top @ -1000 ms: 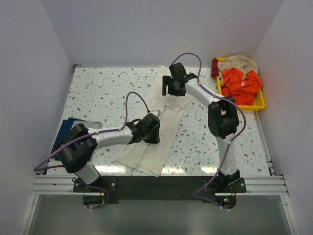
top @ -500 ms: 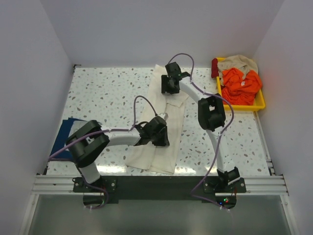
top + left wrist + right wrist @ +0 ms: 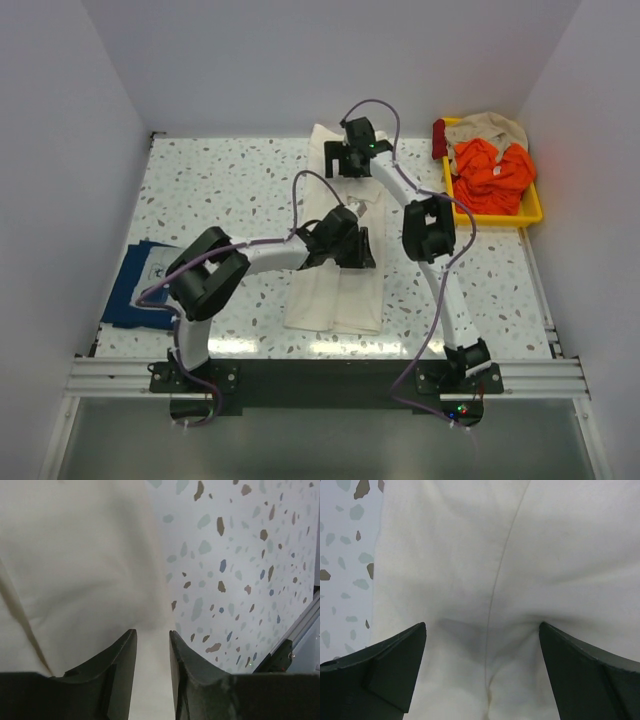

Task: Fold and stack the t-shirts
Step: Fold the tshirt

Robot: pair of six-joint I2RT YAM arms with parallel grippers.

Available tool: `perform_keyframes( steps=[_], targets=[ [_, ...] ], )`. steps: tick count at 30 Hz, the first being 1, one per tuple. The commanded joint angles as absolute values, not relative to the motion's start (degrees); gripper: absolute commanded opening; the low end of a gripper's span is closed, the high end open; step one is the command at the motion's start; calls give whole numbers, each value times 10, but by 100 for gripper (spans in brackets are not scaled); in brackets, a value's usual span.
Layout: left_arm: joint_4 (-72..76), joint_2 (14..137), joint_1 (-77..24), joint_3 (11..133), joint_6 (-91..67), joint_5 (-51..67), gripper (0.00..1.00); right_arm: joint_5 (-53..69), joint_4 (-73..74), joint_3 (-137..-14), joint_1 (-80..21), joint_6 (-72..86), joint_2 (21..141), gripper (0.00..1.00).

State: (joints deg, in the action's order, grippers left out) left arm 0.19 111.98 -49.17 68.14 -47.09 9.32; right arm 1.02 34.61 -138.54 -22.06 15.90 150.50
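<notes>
The cream t-shirt [image 3: 335, 295] lies folded into a long narrow strip that runs from the table's back to its front middle. My left gripper [image 3: 350, 245] is at the strip's middle. In the left wrist view [image 3: 152, 640] its jaws are nearly closed, with the cream cloth [image 3: 75, 555] between them. My right gripper [image 3: 345, 160] is over the strip's far end. In the right wrist view [image 3: 481, 625] its jaws are wide open and press on wrinkled cream cloth [image 3: 470, 540]. The navy t-shirt [image 3: 140, 285] with a white print lies flat at the left edge.
A yellow tray [image 3: 535, 210] at the back right holds orange clothes [image 3: 490, 170] and a beige cloth [image 3: 490, 125]. White walls close in the table on three sides. An aluminium rail [image 3: 320, 375] runs along the near edge.
Both arms swung and the left one carried the cream shirt with it. Its near end slid right and the strip now lies straight instead of diagonal. The left gripper moved right and farther back.
</notes>
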Motion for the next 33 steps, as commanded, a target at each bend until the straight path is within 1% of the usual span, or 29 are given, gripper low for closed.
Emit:
perform_keyframes(
  steps=[1,3,5,7,8,10,11,12,13,14,15,16,17,18,19,20,22,23,25,27,29,33],
  targets=[
    [1,1071,-481,703,-435,102,39,24,351,-1387,-214,146,1436,99],
    [1,1036,-472,691,-434,103,39,19,355,-1374,-215,148,1401,99],
    [1,997,-468,665,-434,97,39,11,356,-1341,-214,169,1332,99],
    [-42,970,-466,641,-426,71,38,20,347,-1256,-215,198,1274,99],
    [-59,948,-466,630,-424,56,38,19,347,-1187,-214,209,1217,99],
    [-70,921,-467,596,-414,52,34,23,352,-1107,-215,242,1163,99],
    [-77,914,-468,585,-413,52,34,21,345,-1011,-215,251,1097,98],
    [-82,908,-469,574,-410,52,32,16,336,-955,-214,264,1063,95],
    [-89,902,-473,558,-409,50,32,18,295,-895,-215,286,1022,90],
    [-105,890,-476,553,-407,34,31,37,267,-834,-215,298,954,86],
    [-108,883,-487,544,-401,29,31,45,245,-726,-216,310,919,78],
    [-112,870,-493,524,-400,27,31,48,234,-655,-218,321,868,70],
    [-113,865,-495,514,-400,29,31,46,240,-623,-220,323,867,67],
    [-114,859,-496,504,-402,33,31,45,244,-592,-221,325,813,65],
    [-116,841,-497,484,-404,31,31,47,246,-560,-221,331,786,65],
    [-118,830,-497,472,-407,29,35,54,248,-502,-228,336,732,63],
    [-126,797,-498,450,-404,21,39,61,262,-451,-238,356,682,62],
    [-145,786,-497,447,-405,6,40,67,265,-408,-253,366,662,59],
    [-160,752,-496,433,-417,-19,45,80,283,-370,-274,398,612,55],
    [-172,724,-481,416,-445,-22,48,74,299,-329,-318,418,585,53],
    [-171,689,-450,382,-455,-3,49,82,310,-301,-337,453,550,48],
    [-177,661,-425,340,-454,11,49,111,301,-234,-339,497,512,47]
  ],
)
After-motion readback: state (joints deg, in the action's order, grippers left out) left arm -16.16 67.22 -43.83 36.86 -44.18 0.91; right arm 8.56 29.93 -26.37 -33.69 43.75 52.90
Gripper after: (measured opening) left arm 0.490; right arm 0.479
